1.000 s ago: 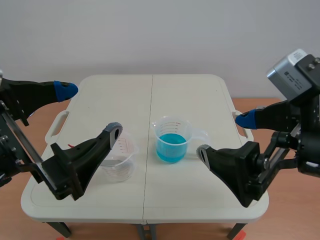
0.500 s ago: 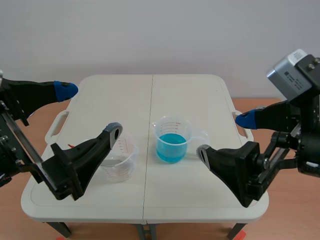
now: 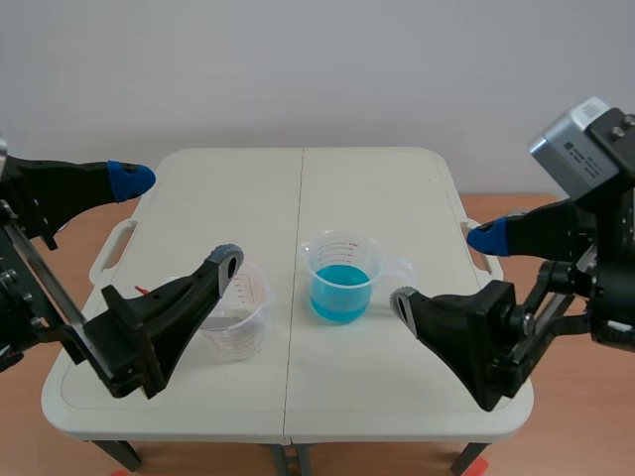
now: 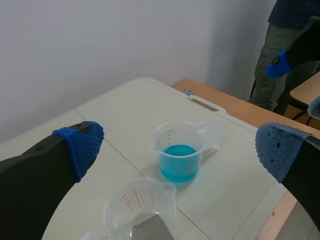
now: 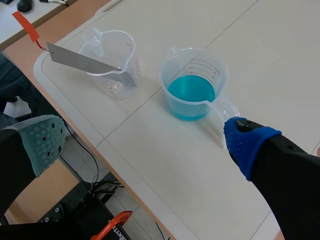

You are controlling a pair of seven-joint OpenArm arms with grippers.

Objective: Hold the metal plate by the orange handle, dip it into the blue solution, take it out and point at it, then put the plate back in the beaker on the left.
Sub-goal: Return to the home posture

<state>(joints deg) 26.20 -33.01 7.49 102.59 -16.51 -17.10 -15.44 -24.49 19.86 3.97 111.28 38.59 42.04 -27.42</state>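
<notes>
A thin metal plate (image 5: pixel 80 59) leans in the clear beaker (image 5: pixel 113 64) on the left, its orange handle (image 5: pixel 25 25) sticking out past the table edge. The beaker of blue solution (image 3: pixel 340 282) stands near the table's middle, handle toward the right arm. My left gripper (image 3: pixel 177 220) hangs open above and in front of the clear beaker (image 3: pixel 238 318); in its wrist view the blue beaker (image 4: pixel 178 162) lies ahead between the fingers. My right gripper (image 3: pixel 444 270) is open to the right of the blue beaker (image 5: pixel 192 91), holding nothing.
The white folding table (image 3: pixel 367 188) has bare surface behind both beakers. A wooden desktop (image 3: pixel 575 436) surrounds it. A person's legs (image 4: pixel 272 47) stand beyond the table's far corner in the left wrist view, beside another desk (image 4: pixel 306 92).
</notes>
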